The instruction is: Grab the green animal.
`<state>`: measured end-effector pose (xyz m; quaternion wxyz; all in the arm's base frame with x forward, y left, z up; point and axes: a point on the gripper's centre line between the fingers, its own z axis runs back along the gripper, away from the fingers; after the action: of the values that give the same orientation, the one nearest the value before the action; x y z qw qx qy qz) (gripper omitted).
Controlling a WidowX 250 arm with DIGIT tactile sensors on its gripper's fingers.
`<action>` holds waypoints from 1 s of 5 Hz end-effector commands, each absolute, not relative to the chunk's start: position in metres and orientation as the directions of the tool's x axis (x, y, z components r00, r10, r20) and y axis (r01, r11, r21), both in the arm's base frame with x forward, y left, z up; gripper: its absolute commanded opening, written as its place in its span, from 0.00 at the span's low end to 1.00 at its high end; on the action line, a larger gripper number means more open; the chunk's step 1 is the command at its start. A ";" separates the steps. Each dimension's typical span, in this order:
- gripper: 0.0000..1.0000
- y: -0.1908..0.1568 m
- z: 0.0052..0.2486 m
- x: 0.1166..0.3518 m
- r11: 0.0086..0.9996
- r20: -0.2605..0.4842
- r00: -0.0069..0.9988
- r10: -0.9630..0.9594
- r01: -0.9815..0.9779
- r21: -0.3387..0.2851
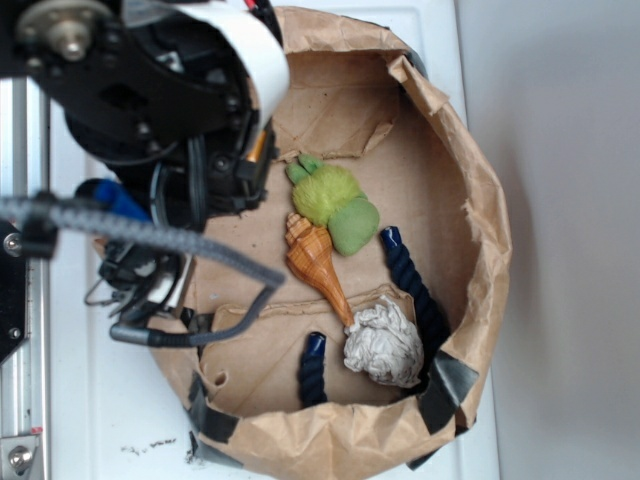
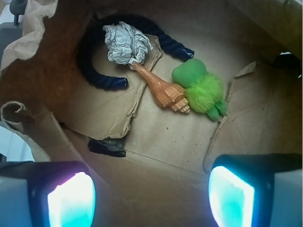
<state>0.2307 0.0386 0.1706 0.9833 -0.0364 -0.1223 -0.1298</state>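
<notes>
The green animal (image 1: 333,204) (image 2: 200,88) is a fuzzy lime-green plush with a paler rounded lobe, lying on the floor of a brown paper bag tub. It touches the wide end of an orange-brown spiral seashell (image 1: 315,265) (image 2: 163,91). My gripper (image 2: 150,198) is open, its two glowing pads wide apart at the bottom of the wrist view with only bag floor between them. It hovers apart from the plush, which lies ahead and to the right in that view. In the exterior view the arm (image 1: 160,100) covers the bag's upper left, and the fingers are hidden.
A crumpled grey-white paper ball (image 1: 384,344) (image 2: 125,43) lies at the shell's tip. A dark blue rope (image 1: 415,290) (image 2: 97,71) curves around it. The paper bag wall (image 1: 490,250) rings everything. Black tape (image 2: 108,146) patches the floor.
</notes>
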 end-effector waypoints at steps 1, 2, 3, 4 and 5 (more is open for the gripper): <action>1.00 0.042 0.162 0.253 0.983 0.288 0.940 -0.183 0.181 0.035; 1.00 0.043 0.145 0.279 0.988 0.279 0.949 -0.148 0.129 0.086; 1.00 0.051 0.134 0.292 0.986 0.321 0.935 -0.148 0.114 0.120; 1.00 0.061 0.124 0.297 0.987 0.359 0.921 -0.149 0.117 0.108; 1.00 0.067 0.111 0.295 0.988 0.377 0.915 -0.141 0.108 0.109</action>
<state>0.2880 0.0626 0.0994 0.9819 0.0317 -0.1745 -0.0672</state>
